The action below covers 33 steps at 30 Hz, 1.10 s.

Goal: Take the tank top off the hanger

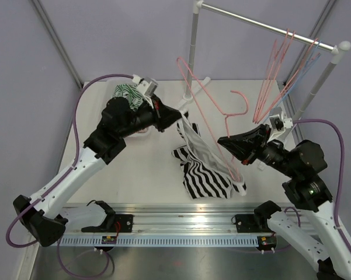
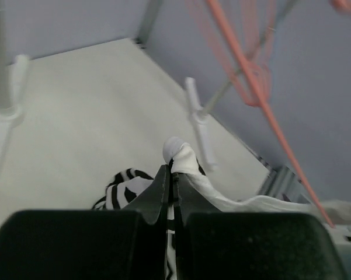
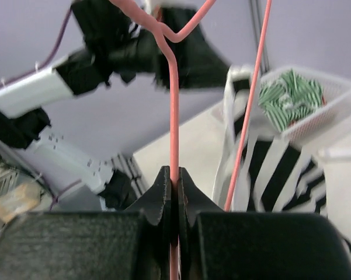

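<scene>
Both arms clamped on, one to the striped top, one to the hanger.
The left gripper (image 2: 171, 172) pinches the tank top (image 1: 203, 174) by its white strap, and the right gripper (image 3: 174, 172) is closed on the pink hanger (image 3: 173, 105) wire. The cloth droops mid-table (image 1: 134, 175). The hanger's lower end vanishes into the fabric, seemingly inside it, and the left fingers hide the strap's end.

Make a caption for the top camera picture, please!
Teamwork: the left hand pinches the striped tank top while the right hand grips the pink hanger.

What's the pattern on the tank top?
Black and white stripes on the tank top; it shows best in the top external view.
</scene>
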Each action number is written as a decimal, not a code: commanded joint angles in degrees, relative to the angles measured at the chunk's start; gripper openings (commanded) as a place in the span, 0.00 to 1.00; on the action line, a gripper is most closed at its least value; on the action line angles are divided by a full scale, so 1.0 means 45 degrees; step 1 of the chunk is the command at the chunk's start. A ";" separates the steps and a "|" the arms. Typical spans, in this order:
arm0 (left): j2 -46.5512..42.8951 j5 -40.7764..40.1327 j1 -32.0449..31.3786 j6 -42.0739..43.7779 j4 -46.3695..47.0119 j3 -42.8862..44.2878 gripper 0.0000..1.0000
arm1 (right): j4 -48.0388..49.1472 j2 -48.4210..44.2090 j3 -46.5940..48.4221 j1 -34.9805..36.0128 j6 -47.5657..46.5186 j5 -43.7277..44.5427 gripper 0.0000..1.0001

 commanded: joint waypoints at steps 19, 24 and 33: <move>0.0007 -0.5385 -0.1741 0.0321 -0.2697 -0.1556 0.42 | -0.2669 0.5031 0.5053 0.0032 0.2764 1.1020 0.00; -0.0402 -0.5503 -0.1741 0.0106 -0.3754 -0.1147 0.84 | -0.3039 0.6178 0.6104 -0.0278 0.1885 1.2196 0.00; -0.2276 -0.5718 -0.1761 0.0379 -0.6057 -0.0618 0.99 | -0.3822 0.9558 0.9424 -0.3307 0.2275 0.8761 0.00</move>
